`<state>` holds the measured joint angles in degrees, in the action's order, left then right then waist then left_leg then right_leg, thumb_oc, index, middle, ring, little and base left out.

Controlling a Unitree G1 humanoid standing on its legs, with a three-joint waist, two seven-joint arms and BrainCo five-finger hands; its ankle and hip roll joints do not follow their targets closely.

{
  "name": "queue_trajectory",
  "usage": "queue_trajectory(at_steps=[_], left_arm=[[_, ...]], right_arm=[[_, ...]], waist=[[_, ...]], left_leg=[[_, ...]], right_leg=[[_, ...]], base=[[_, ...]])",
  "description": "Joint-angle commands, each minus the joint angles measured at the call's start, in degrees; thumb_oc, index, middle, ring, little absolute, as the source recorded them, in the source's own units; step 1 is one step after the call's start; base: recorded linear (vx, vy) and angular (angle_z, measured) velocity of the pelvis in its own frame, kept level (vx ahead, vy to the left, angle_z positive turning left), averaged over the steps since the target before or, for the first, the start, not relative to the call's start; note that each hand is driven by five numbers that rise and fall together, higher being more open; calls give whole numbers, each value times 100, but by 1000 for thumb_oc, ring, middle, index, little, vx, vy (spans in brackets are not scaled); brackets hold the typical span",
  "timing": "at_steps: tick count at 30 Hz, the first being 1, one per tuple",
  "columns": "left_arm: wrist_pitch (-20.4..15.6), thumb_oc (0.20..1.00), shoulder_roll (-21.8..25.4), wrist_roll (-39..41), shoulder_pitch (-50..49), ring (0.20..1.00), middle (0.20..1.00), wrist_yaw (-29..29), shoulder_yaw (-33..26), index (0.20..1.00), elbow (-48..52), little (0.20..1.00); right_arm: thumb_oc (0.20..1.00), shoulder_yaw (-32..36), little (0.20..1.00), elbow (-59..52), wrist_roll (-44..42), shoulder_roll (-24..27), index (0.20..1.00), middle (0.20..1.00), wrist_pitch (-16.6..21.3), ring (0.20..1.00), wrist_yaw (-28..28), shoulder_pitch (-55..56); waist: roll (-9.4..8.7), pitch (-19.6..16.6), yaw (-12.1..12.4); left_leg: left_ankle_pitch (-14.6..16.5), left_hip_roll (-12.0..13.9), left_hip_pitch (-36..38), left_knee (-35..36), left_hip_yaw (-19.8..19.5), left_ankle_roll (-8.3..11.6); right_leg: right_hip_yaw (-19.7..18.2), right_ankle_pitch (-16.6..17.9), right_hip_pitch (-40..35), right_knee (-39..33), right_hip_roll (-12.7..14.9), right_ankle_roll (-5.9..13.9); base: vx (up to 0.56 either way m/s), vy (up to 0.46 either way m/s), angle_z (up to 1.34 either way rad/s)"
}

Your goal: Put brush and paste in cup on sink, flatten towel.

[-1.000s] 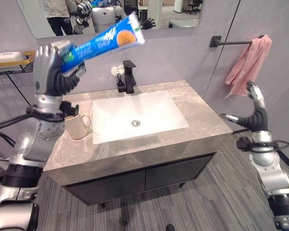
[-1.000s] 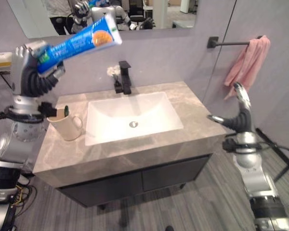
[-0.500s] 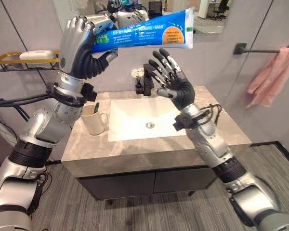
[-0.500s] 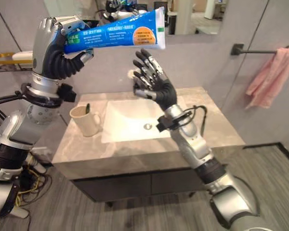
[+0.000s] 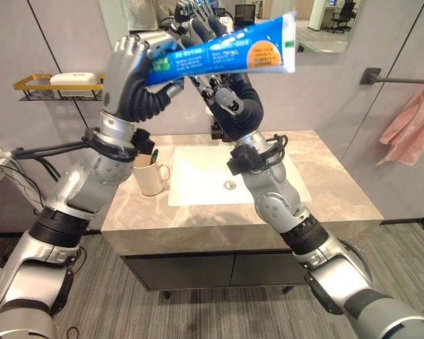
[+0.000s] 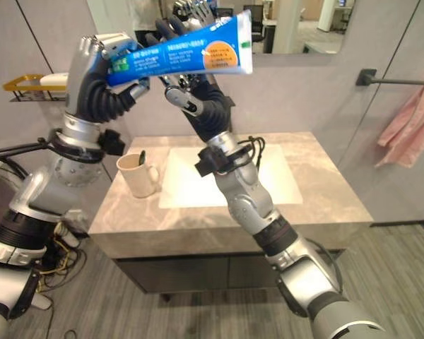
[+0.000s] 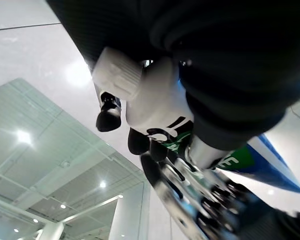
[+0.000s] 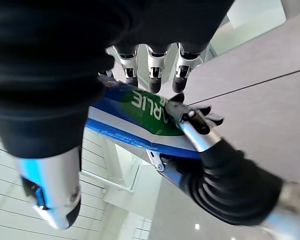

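The left hand (image 5: 131, 81) is raised high above the tabletop (image 5: 325, 191), its fingers curled round the cap end of the blue toothpaste tube (image 5: 230, 53). The tube lies nearly level in the air, with its flat crimped end toward the robot's right, in front of the mirror (image 5: 325, 28). In the left wrist view the white cap (image 7: 117, 74) projects past the closed fingers.

The right hand (image 5: 230, 99) is raised just behind and below the middle of the tube. In its own wrist view the fingers (image 8: 152, 67) are straight and reach over the tube's edge; whether they touch it cannot be told. Nothing is gripped by this hand.

The cream cup (image 5: 152, 178) stands upright on the tabletop, just beside the left rim of the white sink (image 5: 268, 191), with its handle toward the basin. A dark-tipped object stands inside the cup, leaning on the rim; it appears to be the brush (image 5: 152, 157), though it is too small to confirm. The basin holds nothing apart from its drain (image 5: 230, 185).

The pink towel (image 5: 413, 131) hangs bunched from the end of the dark rail (image 5: 396, 79) on the wall, well to the right. A wire shelf (image 5: 56, 86) on the left wall carries a white bar.
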<state>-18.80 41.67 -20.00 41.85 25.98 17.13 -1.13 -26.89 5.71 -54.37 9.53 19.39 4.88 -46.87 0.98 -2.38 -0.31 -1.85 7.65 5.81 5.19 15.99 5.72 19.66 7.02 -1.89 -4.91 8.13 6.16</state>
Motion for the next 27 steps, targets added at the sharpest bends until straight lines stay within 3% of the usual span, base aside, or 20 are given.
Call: queue_trajectory(at_steps=[1,11,25,26,27], left_arm=[[-55,200,267,435,258,200,200,89,-53,200,30,200],[-138,200,-330,707,-228,200,200,33,-95,200,55,200],[-151,200,-650,828,-395,200,200,-79,-48,200,177,200],[-148,200,-674,830,-387,200,200,-79,-34,200,181,200],[-151,200,-690,843,-387,200,200,-94,-29,200,193,200]], right_arm=[[1000,407,1000,83,-150,-185,1000,1000,451,1000,-99,-619],[1000,653,1000,-57,-232,-792,1000,1000,788,1000,-287,-588],[1000,461,1000,-155,-268,-907,1000,1000,727,1000,-228,-274],[824,460,824,-159,-268,-923,824,824,738,824,-235,-274],[539,467,539,-164,-266,-930,539,539,739,539,-245,-275]], waist=[[-403,-205,80],[-398,-222,112],[-383,-236,116],[-383,-233,119],[-381,-232,120]], left_leg=[[-104,234,-44,-19,-57,170],[-76,190,-53,-19,-89,120],[-76,188,-62,-19,-101,102],[-81,189,-66,-19,-106,106],[-84,192,-68,-19,-110,109]], right_leg=[[-163,134,-226,32,890,587],[-148,140,-225,31,936,562],[-146,137,-214,37,941,542],[-140,135,-212,37,936,541],[-135,134,-212,38,935,539]], base=[[0,0,0],[0,0,0],[0,0,0],[0,0,0],[0,0,0]])
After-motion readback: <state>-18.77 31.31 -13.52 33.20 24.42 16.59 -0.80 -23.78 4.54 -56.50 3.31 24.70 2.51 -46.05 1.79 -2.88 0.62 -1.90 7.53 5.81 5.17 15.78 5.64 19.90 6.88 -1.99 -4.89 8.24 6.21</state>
